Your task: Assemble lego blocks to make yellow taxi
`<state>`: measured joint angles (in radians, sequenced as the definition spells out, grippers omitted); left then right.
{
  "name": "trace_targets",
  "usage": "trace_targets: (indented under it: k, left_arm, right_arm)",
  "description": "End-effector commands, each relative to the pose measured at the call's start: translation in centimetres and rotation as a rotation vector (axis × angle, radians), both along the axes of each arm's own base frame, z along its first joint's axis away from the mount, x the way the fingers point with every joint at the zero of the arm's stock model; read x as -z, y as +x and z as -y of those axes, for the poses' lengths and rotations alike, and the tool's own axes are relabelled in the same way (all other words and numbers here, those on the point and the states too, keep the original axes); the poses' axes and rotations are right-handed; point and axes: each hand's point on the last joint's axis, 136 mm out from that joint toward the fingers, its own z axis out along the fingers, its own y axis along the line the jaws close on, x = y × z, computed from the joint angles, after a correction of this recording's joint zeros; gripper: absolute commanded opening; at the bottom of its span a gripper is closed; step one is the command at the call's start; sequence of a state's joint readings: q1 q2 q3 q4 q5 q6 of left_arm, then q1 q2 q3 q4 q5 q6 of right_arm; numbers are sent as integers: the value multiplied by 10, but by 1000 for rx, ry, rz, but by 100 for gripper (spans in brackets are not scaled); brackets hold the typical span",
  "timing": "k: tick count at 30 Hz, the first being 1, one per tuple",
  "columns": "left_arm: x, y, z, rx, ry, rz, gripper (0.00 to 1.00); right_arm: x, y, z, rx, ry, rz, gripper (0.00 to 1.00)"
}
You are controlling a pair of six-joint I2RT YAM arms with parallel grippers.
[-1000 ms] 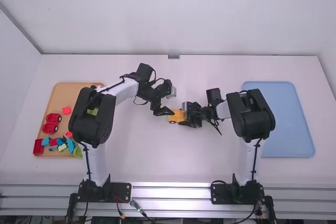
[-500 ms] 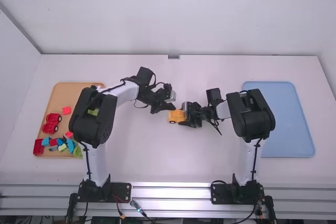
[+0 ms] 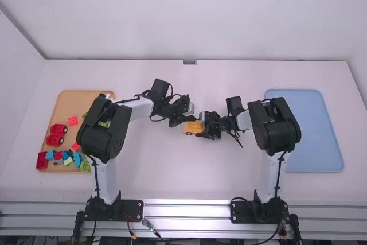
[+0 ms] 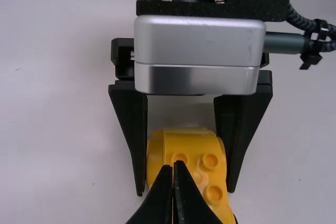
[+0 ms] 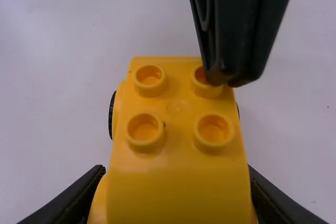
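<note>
In the high view, the yellow toy vehicle [image 3: 191,128] is at mid-table, with my right gripper [image 3: 206,129] holding its right end and my left gripper [image 3: 181,120] at its upper left. The left wrist view has my left gripper [image 4: 178,164], fingers pressed together with nothing between them, over the studs of the yellow vehicle [image 4: 185,149]. The other arm's fingers flank the vehicle's sides there. In the right wrist view, the left gripper's tip overlaps one of the studs on the yellow vehicle [image 5: 180,166], and the right gripper's dark fingers clasp both sides near the bottom.
A tan tray [image 3: 87,97] at the left holds red wheeled bases and several red, blue and green blocks. A blue tray [image 3: 315,130] lies at the right, partly behind the right arm.
The left arm's wrist has shifted right and toward the arm bases, bringing its gripper over the vehicle's left part. The right arm and the vehicle have stayed put.
</note>
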<state>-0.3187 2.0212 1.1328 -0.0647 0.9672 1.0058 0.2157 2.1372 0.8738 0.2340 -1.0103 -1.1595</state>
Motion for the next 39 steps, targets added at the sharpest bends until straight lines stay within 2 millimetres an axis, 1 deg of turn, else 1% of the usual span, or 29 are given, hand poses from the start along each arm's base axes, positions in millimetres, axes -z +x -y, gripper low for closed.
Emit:
trace_targets:
  k: [1,5,8,11,14,15,18,20,22,24,26,28,31,32,33,36,38,39]
  left_arm:
    - [11,-8,6,-46,87,-43,2]
    - [22,-11,5,-60,157,-44,2]
    - [35,-12,-2,-87,233,-45,2]
    - [42,-17,-7,-94,233,-57,2]
    - [58,-17,-15,-176,245,-69,2]
    - [60,-17,-16,-186,250,-67,2]
    - [78,-19,-25,-268,288,-57,2]
    - [82,-20,-29,-304,286,-67,2]
    - [83,-21,-29,-309,278,-62,2]
    - [78,-16,-31,-322,262,-37,2]
    - [67,-9,-32,-350,241,-20,2]
    - [46,4,-31,-387,194,14,2]
    - [23,15,-33,-401,153,51,2]
    - [9,18,-33,-396,119,65,2]
    - [-2,18,-33,-380,84,69,2]
    - [-25,15,-33,-337,3,69,2]
    - [-33,16,-39,-335,-33,55,2]
    - [-34,18,-42,-350,-38,44,2]
  right_arm:
    - [13,-4,4,17,-42,-28,37]
    - [13,-4,4,17,-42,-28,36]
    - [13,-4,4,17,-42,-28,36]
    - [13,-4,4,17,-42,-28,36]
    - [14,-4,4,17,-43,-28,36]
    - [14,-4,4,17,-43,-28,36]
    - [13,-4,4,17,-42,-28,36]
    - [13,-4,4,17,-42,-28,36]
    - [13,-4,4,17,-42,-28,36]
    - [14,-4,4,17,-43,-28,36]
    - [14,-4,4,17,-43,-28,36]
    - [13,-4,4,17,-42,-28,36]
    - [13,-4,4,17,-42,-28,36]
    - [13,-4,4,17,-42,-28,36]
    - [13,-4,4,17,-42,-28,36]
    - [13,-4,4,17,-42,-28,36]
    - [13,-4,4,17,-42,-28,36]
    - [13,-4,4,17,-42,-27,36]
